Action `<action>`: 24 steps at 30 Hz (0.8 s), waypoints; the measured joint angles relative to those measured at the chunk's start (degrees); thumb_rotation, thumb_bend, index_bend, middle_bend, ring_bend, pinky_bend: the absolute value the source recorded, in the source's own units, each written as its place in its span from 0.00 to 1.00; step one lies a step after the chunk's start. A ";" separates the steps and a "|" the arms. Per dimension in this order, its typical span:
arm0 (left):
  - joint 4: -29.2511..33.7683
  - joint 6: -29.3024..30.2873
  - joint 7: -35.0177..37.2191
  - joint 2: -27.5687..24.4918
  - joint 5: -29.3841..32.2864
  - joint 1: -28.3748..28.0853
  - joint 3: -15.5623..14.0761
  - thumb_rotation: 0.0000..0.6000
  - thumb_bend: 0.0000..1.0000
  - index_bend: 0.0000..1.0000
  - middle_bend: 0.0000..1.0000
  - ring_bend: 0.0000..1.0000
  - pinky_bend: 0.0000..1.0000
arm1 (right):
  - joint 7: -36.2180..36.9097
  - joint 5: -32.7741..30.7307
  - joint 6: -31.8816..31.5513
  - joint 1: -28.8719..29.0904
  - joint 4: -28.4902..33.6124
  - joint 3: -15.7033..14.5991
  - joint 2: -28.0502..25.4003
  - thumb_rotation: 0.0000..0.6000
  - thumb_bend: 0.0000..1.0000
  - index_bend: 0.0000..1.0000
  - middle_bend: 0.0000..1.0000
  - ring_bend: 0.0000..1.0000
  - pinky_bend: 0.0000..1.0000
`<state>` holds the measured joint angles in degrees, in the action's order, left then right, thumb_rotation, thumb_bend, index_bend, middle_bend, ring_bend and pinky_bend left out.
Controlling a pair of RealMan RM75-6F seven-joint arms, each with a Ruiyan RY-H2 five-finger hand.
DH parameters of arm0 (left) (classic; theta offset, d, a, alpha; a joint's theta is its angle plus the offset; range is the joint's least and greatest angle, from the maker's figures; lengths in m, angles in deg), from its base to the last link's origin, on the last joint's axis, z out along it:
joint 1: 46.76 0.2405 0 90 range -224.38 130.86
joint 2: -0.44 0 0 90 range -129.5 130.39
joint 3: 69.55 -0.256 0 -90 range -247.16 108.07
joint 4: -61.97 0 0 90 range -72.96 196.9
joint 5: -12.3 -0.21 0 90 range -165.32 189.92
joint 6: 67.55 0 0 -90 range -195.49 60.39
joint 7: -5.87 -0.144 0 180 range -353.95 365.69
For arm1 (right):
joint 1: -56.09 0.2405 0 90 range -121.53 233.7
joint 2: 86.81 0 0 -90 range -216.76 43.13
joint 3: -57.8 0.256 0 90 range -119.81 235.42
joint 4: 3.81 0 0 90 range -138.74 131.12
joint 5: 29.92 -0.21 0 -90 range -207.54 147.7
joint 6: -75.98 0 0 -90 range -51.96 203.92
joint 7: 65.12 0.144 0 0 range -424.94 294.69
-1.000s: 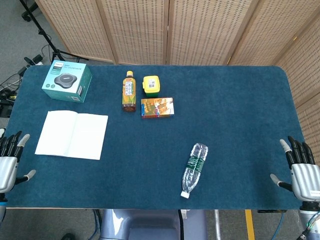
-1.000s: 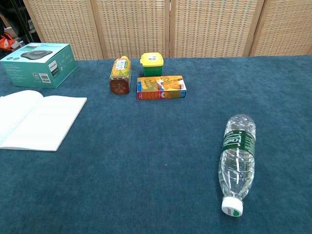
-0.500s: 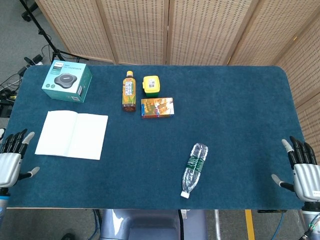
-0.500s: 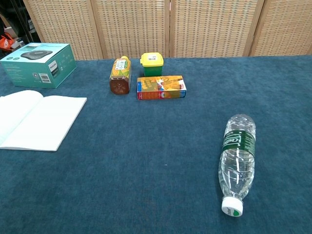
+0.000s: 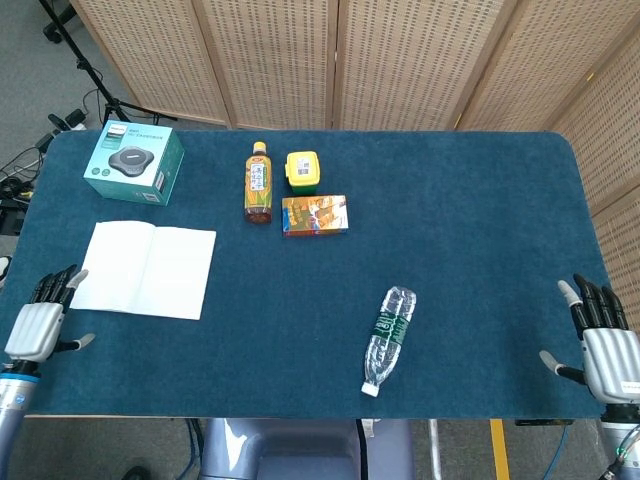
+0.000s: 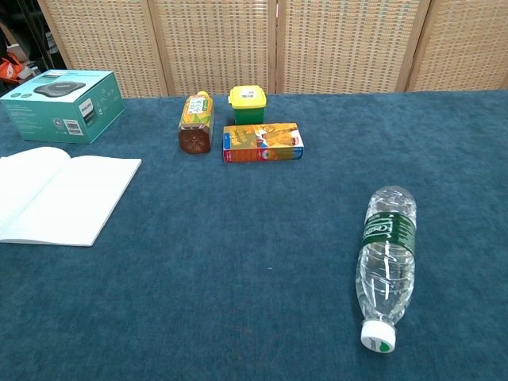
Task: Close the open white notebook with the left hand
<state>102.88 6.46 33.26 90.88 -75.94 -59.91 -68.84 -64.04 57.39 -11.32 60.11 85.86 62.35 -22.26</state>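
Observation:
The white notebook (image 5: 146,269) lies open and flat on the left part of the blue table, its pages blank; the chest view shows the notebook (image 6: 55,196) at the left edge of the frame. My left hand (image 5: 42,320) hovers at the table's front left corner, fingers spread and empty, just left of and below the notebook's near left corner, a fingertip at the notebook's left edge. My right hand (image 5: 602,345) hangs at the front right corner, fingers spread, holding nothing. Neither hand shows in the chest view.
A teal box (image 5: 134,163) stands behind the notebook. A tea bottle (image 5: 259,182), a yellow-lidded tub (image 5: 303,171) and an orange carton (image 5: 315,215) sit at the back centre. A clear water bottle (image 5: 389,339) lies right of centre. Wicker screens stand behind the table (image 5: 470,220).
My left hand has moved right and well down toward the notebook's near left corner. The right hand has barely shifted. The notebook stays open.

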 measured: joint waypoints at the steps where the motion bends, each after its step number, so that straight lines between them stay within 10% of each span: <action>1: -0.75 -0.28 0.35 0.57 -0.07 -0.24 -0.12 1.00 0.16 0.00 0.00 0.00 0.00 | 0.13 -0.02 0.03 0.01 -0.01 0.00 -0.02 1.00 0.00 0.00 0.00 0.00 0.00; 24: -6.72 -6.58 -0.07 4.49 2.24 -3.72 0.58 1.00 0.27 0.00 0.00 0.00 0.00 | 1.84 -0.10 0.69 0.26 -0.19 -0.08 -0.62 1.00 0.00 0.00 0.00 0.00 0.00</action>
<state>96.16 -0.13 33.19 95.37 -73.70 -63.63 -68.27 -62.19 57.29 -10.63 60.37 85.67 62.27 -22.88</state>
